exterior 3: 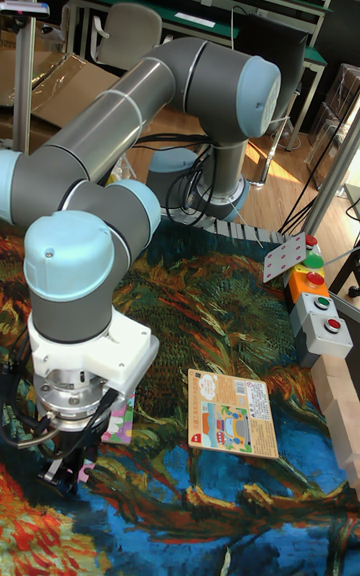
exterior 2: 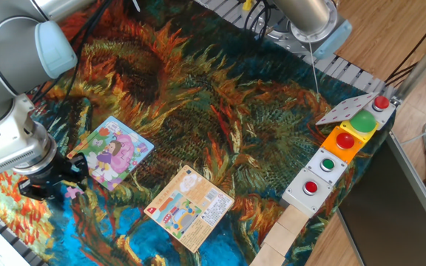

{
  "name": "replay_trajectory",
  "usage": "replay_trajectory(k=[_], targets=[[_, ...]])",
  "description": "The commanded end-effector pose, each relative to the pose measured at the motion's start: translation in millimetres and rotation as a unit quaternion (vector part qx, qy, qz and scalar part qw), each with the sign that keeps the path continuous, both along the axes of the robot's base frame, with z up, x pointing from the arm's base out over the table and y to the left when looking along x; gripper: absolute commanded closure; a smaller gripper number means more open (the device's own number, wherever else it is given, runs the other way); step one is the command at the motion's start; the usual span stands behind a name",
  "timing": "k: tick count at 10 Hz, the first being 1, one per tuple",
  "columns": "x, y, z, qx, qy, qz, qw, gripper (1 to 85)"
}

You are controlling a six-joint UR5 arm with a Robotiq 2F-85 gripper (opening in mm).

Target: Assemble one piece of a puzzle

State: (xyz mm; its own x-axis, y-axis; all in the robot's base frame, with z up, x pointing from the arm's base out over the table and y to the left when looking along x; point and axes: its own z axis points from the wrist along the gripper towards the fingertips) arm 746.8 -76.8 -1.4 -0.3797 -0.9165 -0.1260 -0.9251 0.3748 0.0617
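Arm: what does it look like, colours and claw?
Grey tube links with light-blue joint caps, white wrist block, silver flange under it. Black claw with black cables looping beside it. No markings readable.

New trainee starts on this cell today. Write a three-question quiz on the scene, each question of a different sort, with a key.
1. True or false: the piece already sits inside the puzzle.
2. Multiple choice: where is the printed card in the fixed view? A) right of the puzzle, nearer the camera B) under the pincer C) on the button boxes
3. Fill in: the largest round button on the button boxes is coloured ____.

Key
1. False. The piece lies on the cloth just off the puzzle's lower left corner, at the pincer tips; whether the jaws grip it cannot be told.
2. A
3. green
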Motion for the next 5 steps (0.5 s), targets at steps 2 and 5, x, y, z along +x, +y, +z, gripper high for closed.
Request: replay_trajectory(k=[2,5], targets=[[-1.6,0.3,1.2,0.006,0.000,-0.002,1.0000,37.0],[-0.9,-0.4,-0.4,0.005,-0.002,-0.002,1.0000,36.3]])
